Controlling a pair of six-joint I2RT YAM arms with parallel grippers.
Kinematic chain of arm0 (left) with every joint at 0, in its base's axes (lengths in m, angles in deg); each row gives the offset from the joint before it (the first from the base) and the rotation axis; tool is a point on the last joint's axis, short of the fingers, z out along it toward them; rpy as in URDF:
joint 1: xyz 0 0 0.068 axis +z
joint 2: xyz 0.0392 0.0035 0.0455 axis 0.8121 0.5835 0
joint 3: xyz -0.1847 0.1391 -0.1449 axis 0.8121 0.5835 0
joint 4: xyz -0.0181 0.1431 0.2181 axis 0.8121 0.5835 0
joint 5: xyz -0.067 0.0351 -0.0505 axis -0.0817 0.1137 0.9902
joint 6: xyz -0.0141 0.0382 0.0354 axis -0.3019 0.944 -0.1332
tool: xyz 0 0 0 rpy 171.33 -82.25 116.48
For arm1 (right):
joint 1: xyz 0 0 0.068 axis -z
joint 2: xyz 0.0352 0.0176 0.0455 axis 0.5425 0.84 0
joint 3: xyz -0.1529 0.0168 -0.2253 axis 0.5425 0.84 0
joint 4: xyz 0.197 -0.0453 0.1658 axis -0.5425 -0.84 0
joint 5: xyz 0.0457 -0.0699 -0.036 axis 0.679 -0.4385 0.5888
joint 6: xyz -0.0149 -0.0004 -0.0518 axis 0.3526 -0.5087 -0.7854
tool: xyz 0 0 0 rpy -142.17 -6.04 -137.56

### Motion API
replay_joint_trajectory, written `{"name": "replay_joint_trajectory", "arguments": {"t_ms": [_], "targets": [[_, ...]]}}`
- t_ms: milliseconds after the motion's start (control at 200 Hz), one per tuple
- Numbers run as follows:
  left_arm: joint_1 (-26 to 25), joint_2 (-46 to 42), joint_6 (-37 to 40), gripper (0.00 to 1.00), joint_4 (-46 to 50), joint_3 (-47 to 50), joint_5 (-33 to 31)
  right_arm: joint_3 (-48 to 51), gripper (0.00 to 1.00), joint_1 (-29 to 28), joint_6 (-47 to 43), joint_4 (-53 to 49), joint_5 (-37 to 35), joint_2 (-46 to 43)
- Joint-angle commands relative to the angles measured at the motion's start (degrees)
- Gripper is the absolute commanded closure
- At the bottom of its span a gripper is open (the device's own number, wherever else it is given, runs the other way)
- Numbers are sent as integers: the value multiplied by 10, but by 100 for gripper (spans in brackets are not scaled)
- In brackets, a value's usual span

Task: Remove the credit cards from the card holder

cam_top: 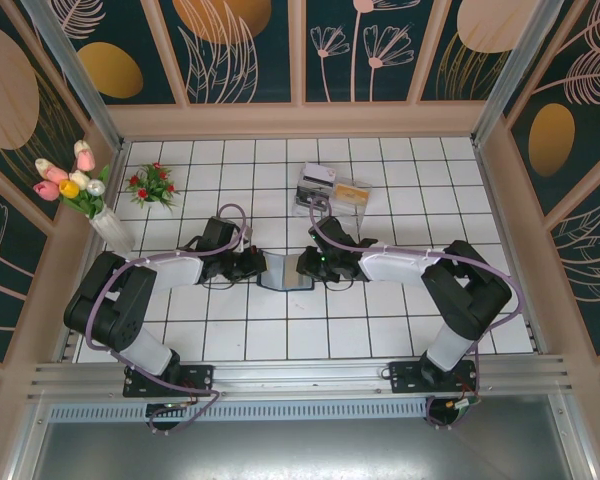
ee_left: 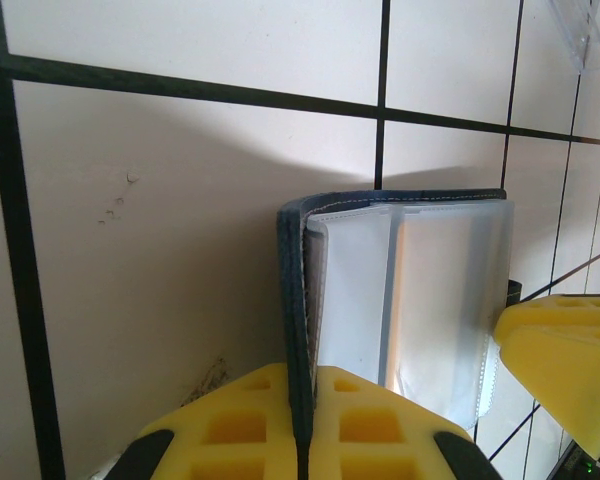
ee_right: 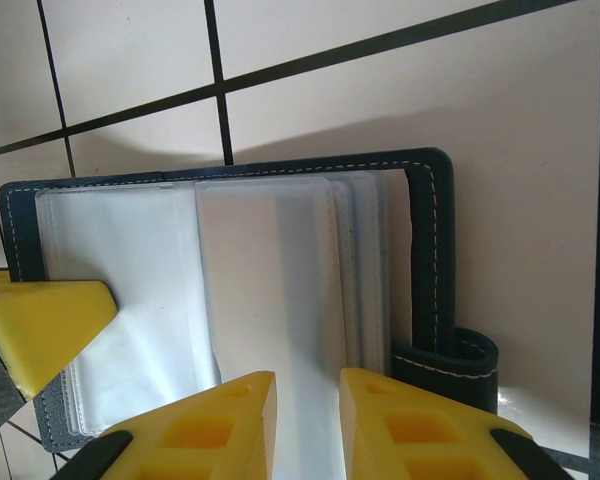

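The dark navy card holder [cam_top: 286, 271] lies open on the white tiled floor between both arms. My left gripper [cam_top: 258, 265] is shut on its navy cover edge [ee_left: 292, 280], the yellow fingers [ee_left: 250, 420] pressed together on it. The clear sleeves [ee_right: 130, 270] fan out inside the stitched cover [ee_right: 430, 250]. My right gripper [ee_right: 308, 385] is open with a narrow gap, straddling the middle sleeve [ee_right: 270, 280], where a pale tan credit card seems to sit. The left gripper's fingertip [ee_right: 40, 325] rests at the holder's other end.
A clear plastic tray [cam_top: 332, 188] holding cards stands on the tiles behind the holder; its corner [ee_left: 590, 30] shows in the left wrist view. A vase of tulips [cam_top: 80, 185] and a red flower bunch [cam_top: 155, 185] stand at the back left. Walls enclose the floor.
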Motion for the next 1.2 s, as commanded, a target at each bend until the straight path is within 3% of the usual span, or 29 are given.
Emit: {"name": "replay_joint_trajectory", "arguments": {"t_ms": [0,510,911,1196], "targets": [[4,2,12,97,5,1,-4,-19,74,1,-4,-7,2,12],[4,5,11,97,4,3,-4,-24,70,0,-10,-32,-24,17],[4,5,12,97,4,4,-2,-27,73,-5,-19,2,21,33],[3,6,11,96,3,5,0,-38,69,-5,-24,-16,6,42]]}}
